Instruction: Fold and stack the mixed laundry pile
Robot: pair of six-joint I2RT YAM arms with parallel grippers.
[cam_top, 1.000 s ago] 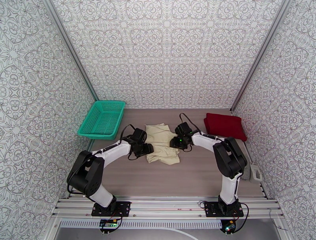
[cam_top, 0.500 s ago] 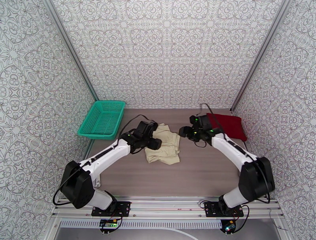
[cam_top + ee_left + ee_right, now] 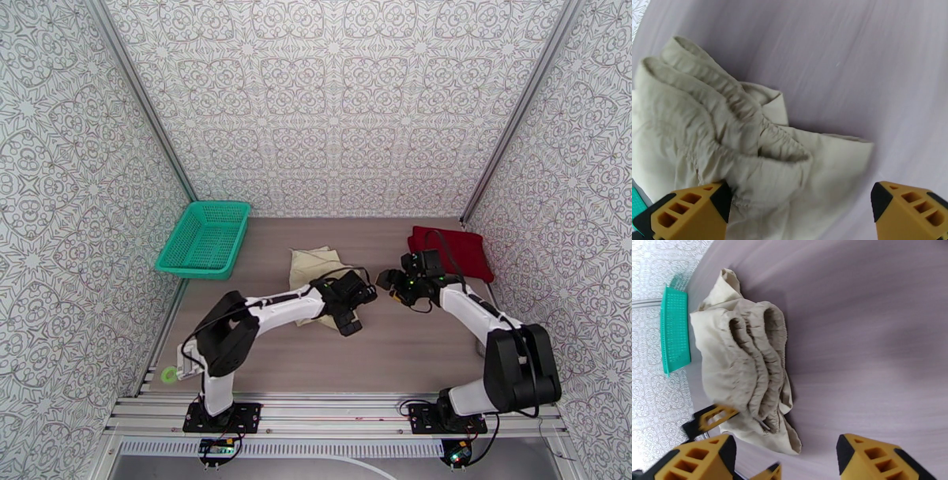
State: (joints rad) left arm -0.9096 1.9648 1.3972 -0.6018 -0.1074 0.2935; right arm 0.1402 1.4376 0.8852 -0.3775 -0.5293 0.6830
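The cream-beige garment (image 3: 310, 268) lies bunched in loose folds at mid-table, its gathered waistband (image 3: 738, 118) rippled. My left gripper (image 3: 354, 306) hovers at its near right edge, open wide, with one yellow finger (image 3: 691, 213) over the cloth and the other over bare table. Nothing is gripped. The right gripper (image 3: 389, 280) stands open a little to the right of the garment (image 3: 746, 362), clear of it. The dark red shirt (image 3: 450, 251) lies folded at the back right, behind the right arm.
A teal mesh basket (image 3: 204, 238) sits at the back left, also seen in the right wrist view as a teal basket (image 3: 673, 329). A small green ring (image 3: 168, 375) lies by the table's near left edge. Patterned walls enclose three sides.
The left arm swung from the garment's left side across to its near right edge and opened wider. The right gripper opened, drew away to the right, then edged slightly further right.
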